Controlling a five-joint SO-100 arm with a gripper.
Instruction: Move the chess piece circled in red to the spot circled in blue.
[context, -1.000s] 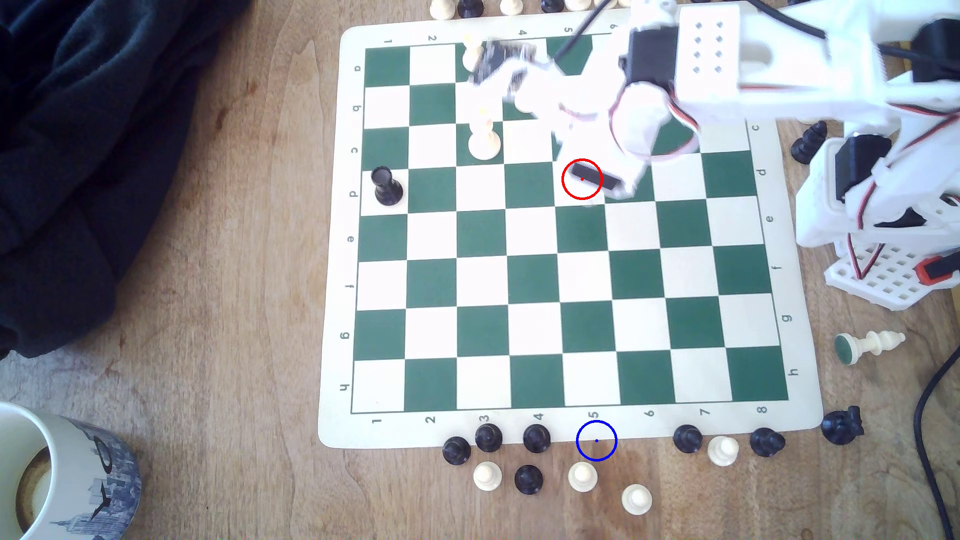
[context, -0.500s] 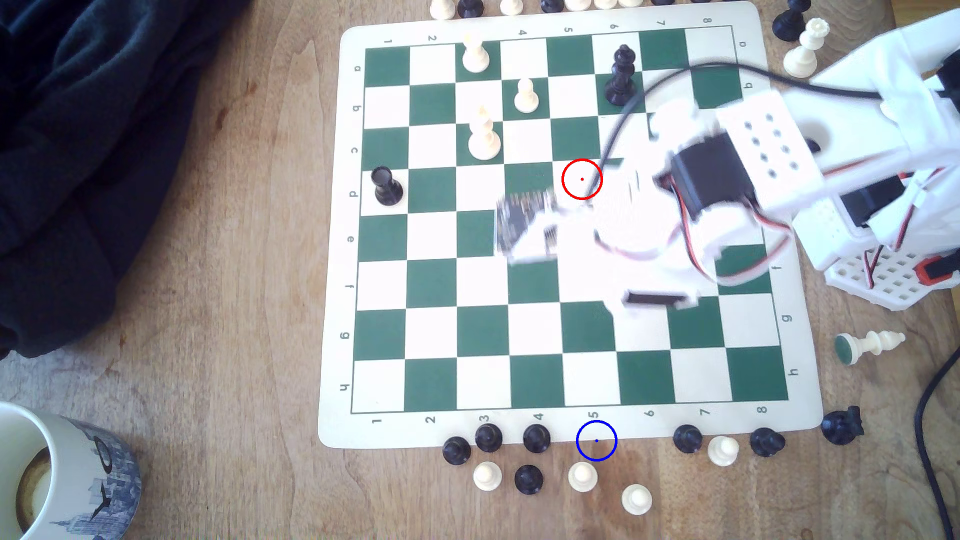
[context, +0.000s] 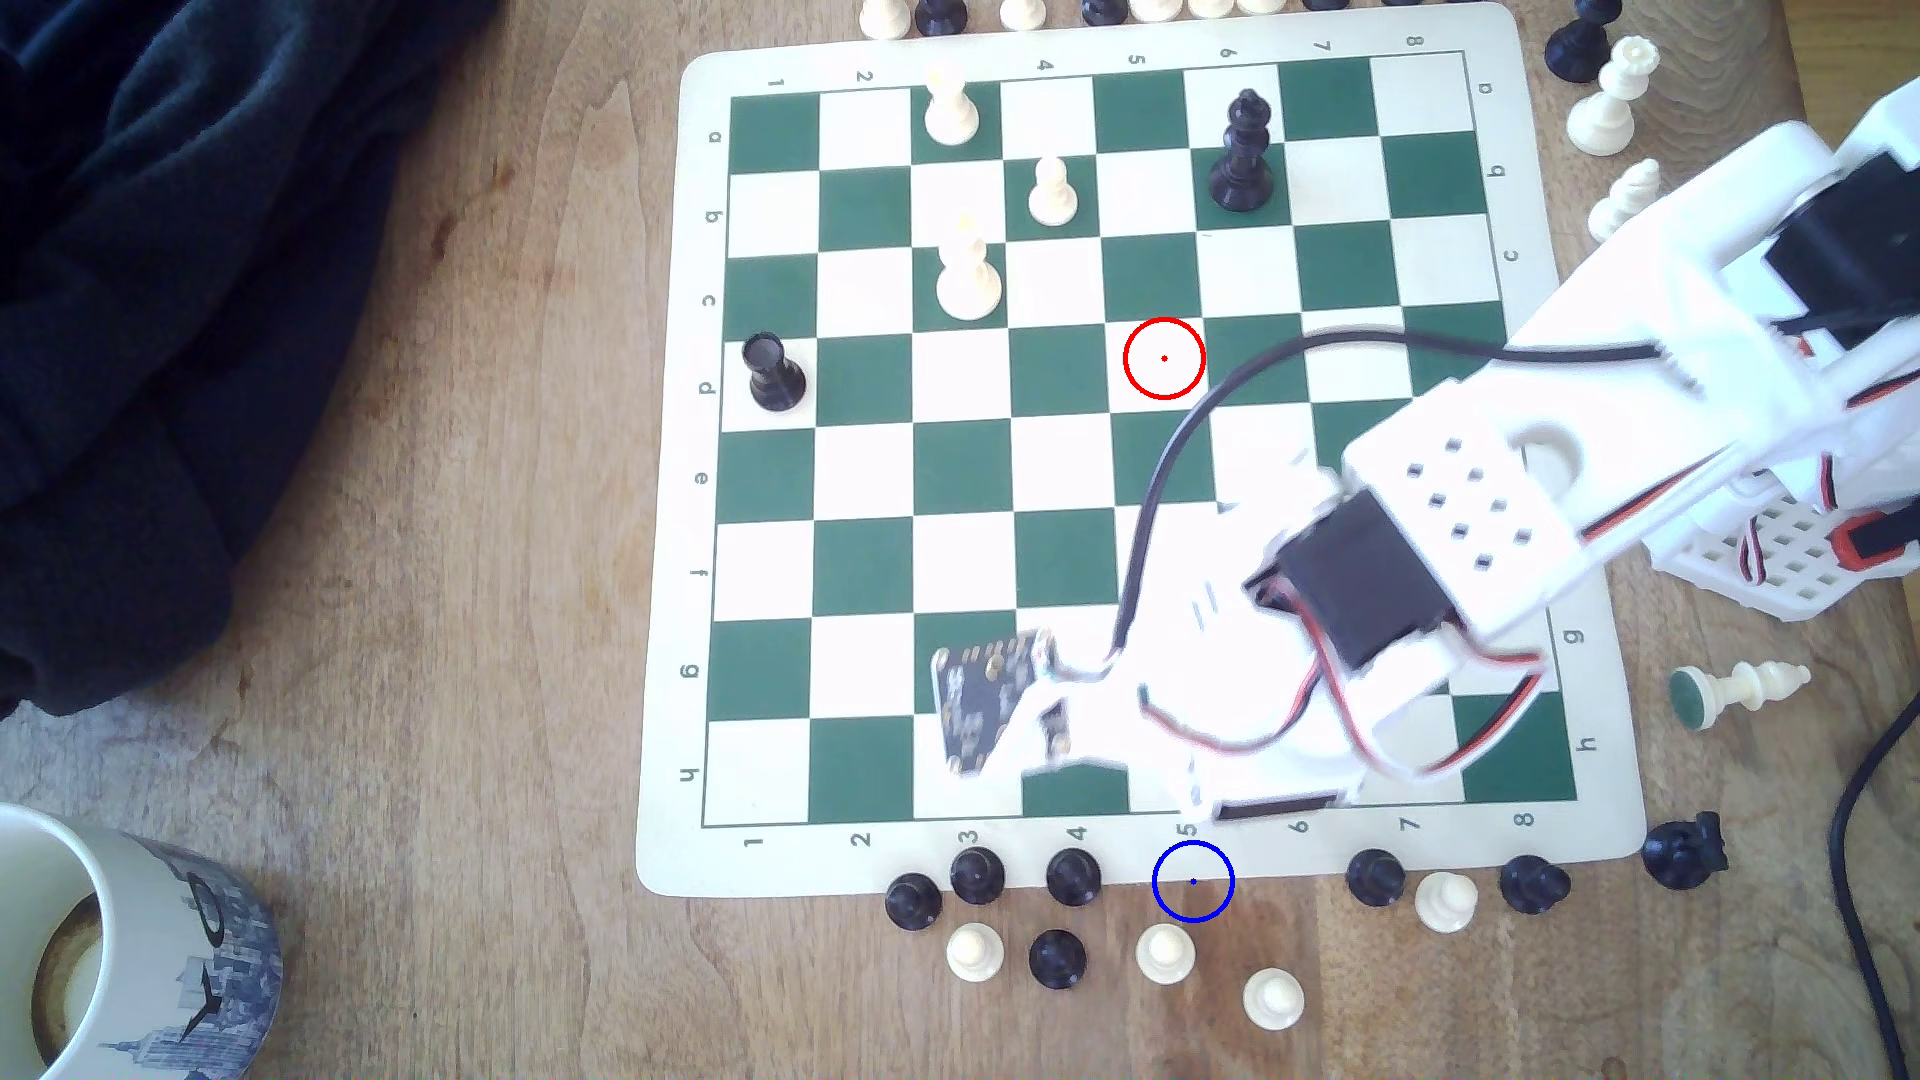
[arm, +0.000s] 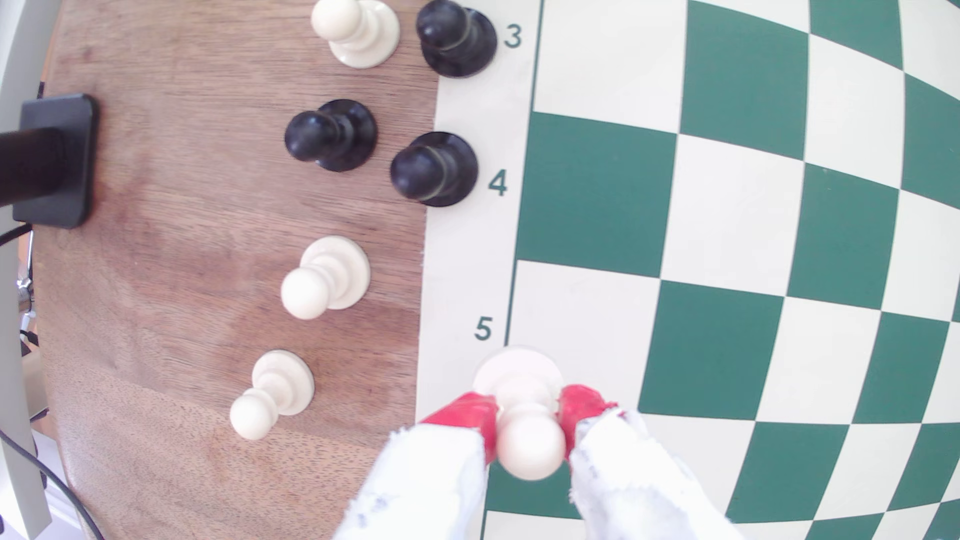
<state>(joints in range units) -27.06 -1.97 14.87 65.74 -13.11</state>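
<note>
In the wrist view my gripper (arm: 527, 410) is shut on the chess piece (arm: 530, 446), a cream-white pawn, its red fingertips (arm: 467, 410) pressing the neck from both sides. The pawn's base hangs over the board's margin beside the printed 5. In the exterior view my gripper (context: 1247, 802) is at the board's near edge, and the arm hides the pawn. The spot circled in blue (context: 1193, 881) lies just beyond it, on the mat's rim, with nothing on it. The red ring (context: 1164, 358) encloses a bare white square.
Black pawns (context: 1073, 875) and cream pawns (context: 1164, 952) stand close around the blue ring, off the board (context: 675, 623). Further black and cream pieces (context: 1444, 899) stand on the exterior view's right. A mug (context: 125, 935) and dark cloth (context: 208, 312) lie on the left.
The arm swept from the red ring down the board to its near edge, carrying the pawn. The red ring's square now shows bare.
</note>
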